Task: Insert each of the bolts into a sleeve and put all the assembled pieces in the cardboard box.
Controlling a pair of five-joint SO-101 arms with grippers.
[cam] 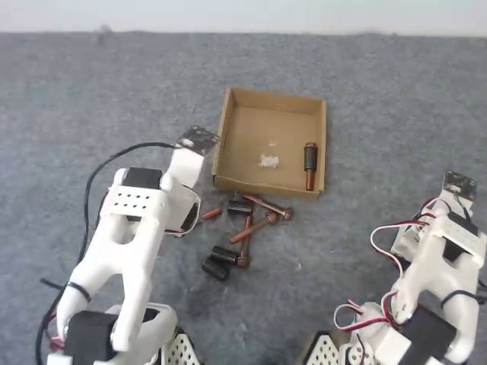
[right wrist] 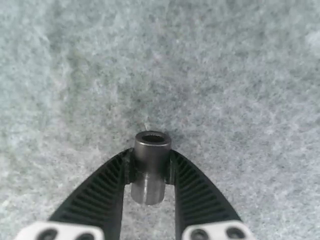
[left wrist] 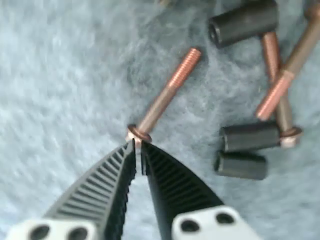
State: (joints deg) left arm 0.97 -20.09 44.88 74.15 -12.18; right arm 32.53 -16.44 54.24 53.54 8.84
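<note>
A copper bolt lies on the grey felt, and my left gripper is shut and empty, its fingertips near the bolt's head. From above the same bolt shows beside the left arm, just in front of the cardboard box. One assembled bolt and sleeve lies inside the box at its right wall. My right gripper is shut on a black sleeve, bore facing outward, held above bare felt. The right arm is folded back at the right.
Loose black sleeves and several copper bolts lie in a cluster in front of the box. Close to the left gripper are sleeves. A white scrap lies in the box.
</note>
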